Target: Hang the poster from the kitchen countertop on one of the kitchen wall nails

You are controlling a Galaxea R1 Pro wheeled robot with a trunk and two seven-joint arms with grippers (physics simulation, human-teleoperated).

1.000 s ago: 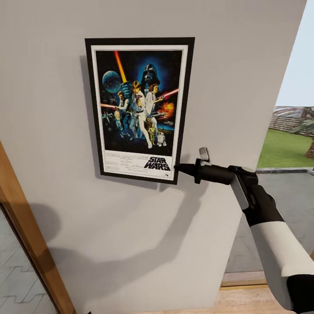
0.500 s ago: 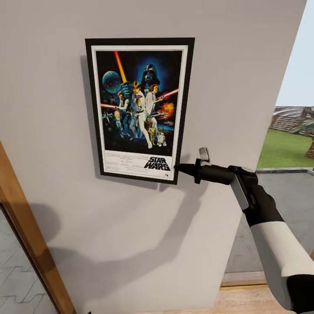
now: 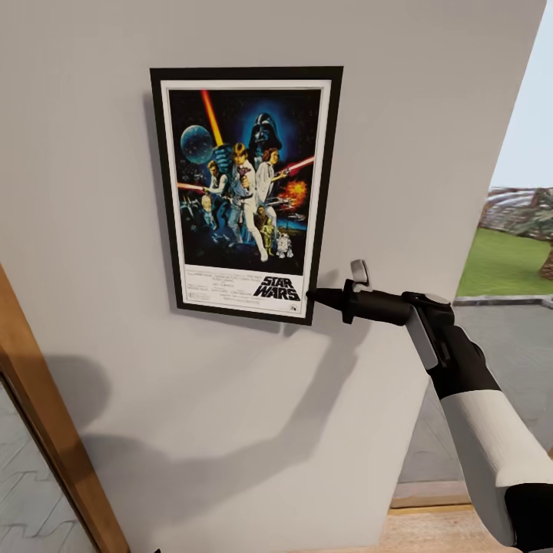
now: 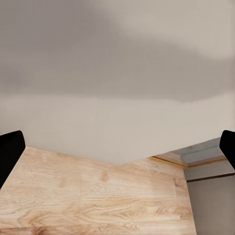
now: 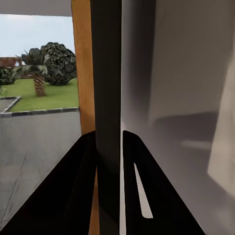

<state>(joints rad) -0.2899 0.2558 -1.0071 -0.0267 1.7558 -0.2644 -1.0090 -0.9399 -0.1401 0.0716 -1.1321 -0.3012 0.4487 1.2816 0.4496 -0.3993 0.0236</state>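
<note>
The poster (image 3: 246, 192) is up on the grey wall (image 3: 430, 115), flat and nearly straight, w/ its lower right corner pinched in the right gripper (image 3: 315, 296). In the right wrist view the two black fingers (image 5: 78, 196) sit close together w/ the poster's dark edge (image 5: 107, 98) between them, so they are narrow and holding it. The nail can't be seen; it would be behind the frame, so I can't tell if the poster hangs by itself yet.

So pick-up looks done, and carrying too. Prob. left: let go of the corner, pull the arm back, check it doesn't fall.

The left gripper (image 4: 117, 152) points at the wood floor (image 4: 98, 196) and bare wall, its fingers spread wide w/ nothing between them.
</note>
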